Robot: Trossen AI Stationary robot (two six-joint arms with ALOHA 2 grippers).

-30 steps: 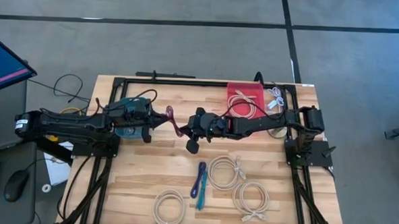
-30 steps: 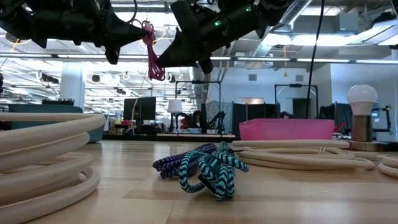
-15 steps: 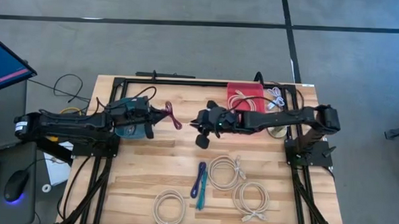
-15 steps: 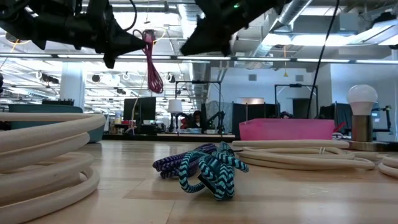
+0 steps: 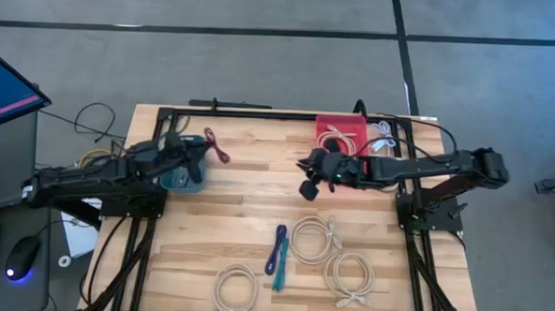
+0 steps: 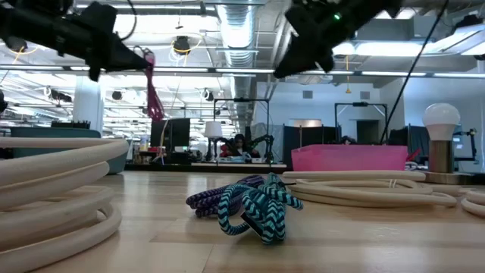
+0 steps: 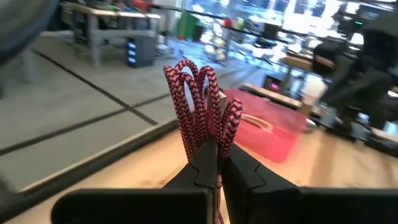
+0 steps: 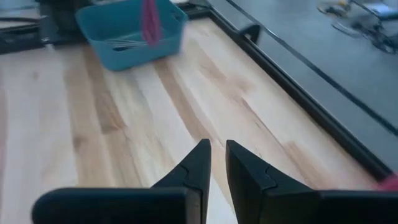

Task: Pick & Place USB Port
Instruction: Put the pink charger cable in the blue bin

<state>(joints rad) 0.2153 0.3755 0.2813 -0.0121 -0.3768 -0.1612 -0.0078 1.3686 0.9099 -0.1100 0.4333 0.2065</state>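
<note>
A dark red braided USB cable (image 7: 199, 102), folded into loops, is held up in the air by my left gripper (image 5: 206, 145), which is shut on it. It hangs by the far right corner of the teal bin (image 5: 185, 178) at the table's left. In the low view the cable (image 6: 151, 83) dangles well above the table. My right gripper (image 5: 305, 171) hovers over the table's middle in front of the red bin (image 5: 340, 130). Its fingers (image 8: 199, 162) stand a narrow gap apart with nothing between them. My left gripper pinches the bundled strands of the red cable (image 7: 210, 138) between its two fingertips. The fingers reach out nearly level from the table's left. Loops stick out beyond the fingertips and more strands hang below them (image 6: 154, 95), all clear of the table.
A blue and a teal braided cable (image 5: 275, 252) lie bundled at the near middle. White coiled cables (image 5: 311, 237) (image 5: 350, 274) (image 5: 235, 289) lie around them. The red bin holds more white cable. A lamp (image 6: 441, 144) stands at the right.
The two grippers have drawn apart. My left gripper has pulled back toward the table's left and far edge and tipped up to nearly level, carrying the red cable along. My right gripper has withdrawn toward the table's right edge and risen a little.
</note>
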